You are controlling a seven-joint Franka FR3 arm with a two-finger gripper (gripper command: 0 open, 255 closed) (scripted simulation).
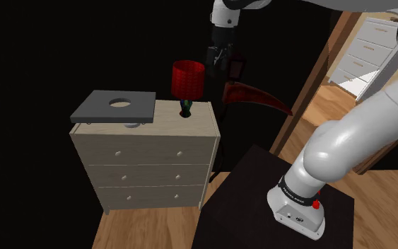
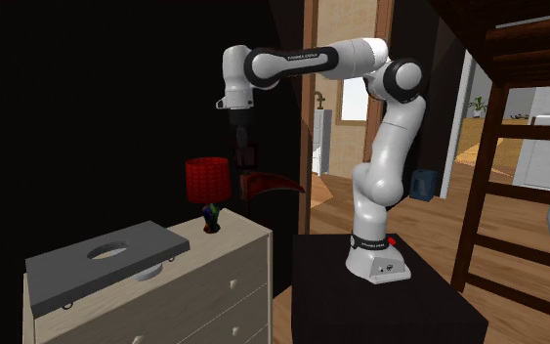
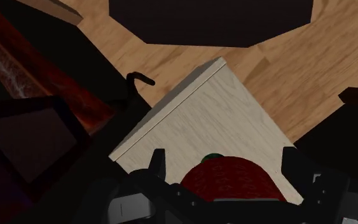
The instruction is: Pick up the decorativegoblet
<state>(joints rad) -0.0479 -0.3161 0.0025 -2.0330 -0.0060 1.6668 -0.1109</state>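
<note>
One goblet (image 1: 188, 79), a wide red bowl on a thin dark stem, stands at the dresser's (image 1: 148, 152) top corner beside one holed grey slab (image 1: 112, 106). It looks rigid, light and top-heavy, so pinching across the bowl seems safest. The one tool (image 3: 224, 154) hangs above it, spread, holding nothing.

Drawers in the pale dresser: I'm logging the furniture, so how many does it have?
3, stacked in the front of the dresser: top drawer, middle drawer, bottom drawer. Its other sides are hidden.
</note>
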